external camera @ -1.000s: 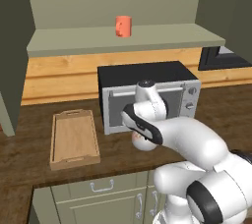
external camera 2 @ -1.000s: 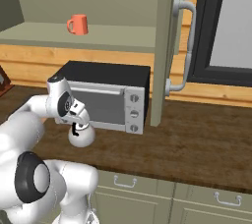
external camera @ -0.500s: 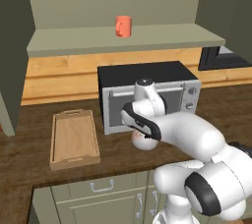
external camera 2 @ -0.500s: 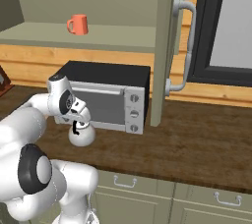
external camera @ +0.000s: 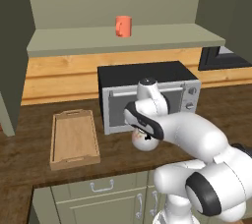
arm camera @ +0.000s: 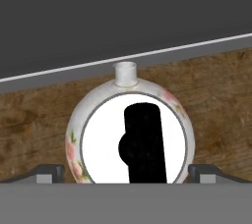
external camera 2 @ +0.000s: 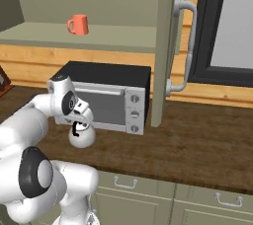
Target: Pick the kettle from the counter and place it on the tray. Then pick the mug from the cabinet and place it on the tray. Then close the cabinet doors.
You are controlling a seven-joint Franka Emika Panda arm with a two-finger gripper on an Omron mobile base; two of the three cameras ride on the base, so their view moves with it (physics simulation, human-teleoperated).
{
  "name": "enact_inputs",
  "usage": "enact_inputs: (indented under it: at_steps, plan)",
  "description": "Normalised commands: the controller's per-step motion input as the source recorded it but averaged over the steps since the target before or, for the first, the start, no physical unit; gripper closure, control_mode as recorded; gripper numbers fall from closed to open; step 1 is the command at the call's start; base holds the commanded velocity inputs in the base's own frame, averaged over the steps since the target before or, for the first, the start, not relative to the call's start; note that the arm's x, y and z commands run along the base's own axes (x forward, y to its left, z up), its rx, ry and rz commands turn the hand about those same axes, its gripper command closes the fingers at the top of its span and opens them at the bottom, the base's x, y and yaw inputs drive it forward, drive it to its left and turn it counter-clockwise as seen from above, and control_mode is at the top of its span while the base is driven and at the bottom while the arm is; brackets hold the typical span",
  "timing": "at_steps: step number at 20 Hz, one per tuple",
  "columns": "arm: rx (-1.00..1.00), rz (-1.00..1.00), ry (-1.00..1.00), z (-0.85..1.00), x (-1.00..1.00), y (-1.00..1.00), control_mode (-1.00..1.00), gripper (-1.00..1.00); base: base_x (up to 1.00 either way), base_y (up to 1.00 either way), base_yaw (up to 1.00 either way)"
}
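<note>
On the counter (external camera: 29,154), just before the microwave (external camera: 147,90), stands the kettle (arm camera: 130,134) — round, white, pink flowers on its sides, black handle across the lid, upright, spout toward the microwave; the gripper (arm camera: 127,173) hangs above, 2 fingers (arm camera: 49,173) spread wide on either side

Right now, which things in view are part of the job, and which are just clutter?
Job: kettle under the open gripper; tray; mug; cabinet; cabinet door; counter.
Clutter: microwave; window.
</note>
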Motion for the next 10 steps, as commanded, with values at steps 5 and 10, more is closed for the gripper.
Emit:
enact_inputs:
  at_steps: [5, 10]
  plan:
    - [0.00, 0.00, 0.00, -0.08, -0.01, -0.02, -1.00, -1.00, 0.00, 0.00, 0.00]
    - [0.00, 0.00, 0.00, -0.06, 0.00, 0.00, -1.00, 1.00, 0.00, 0.00, 0.00]
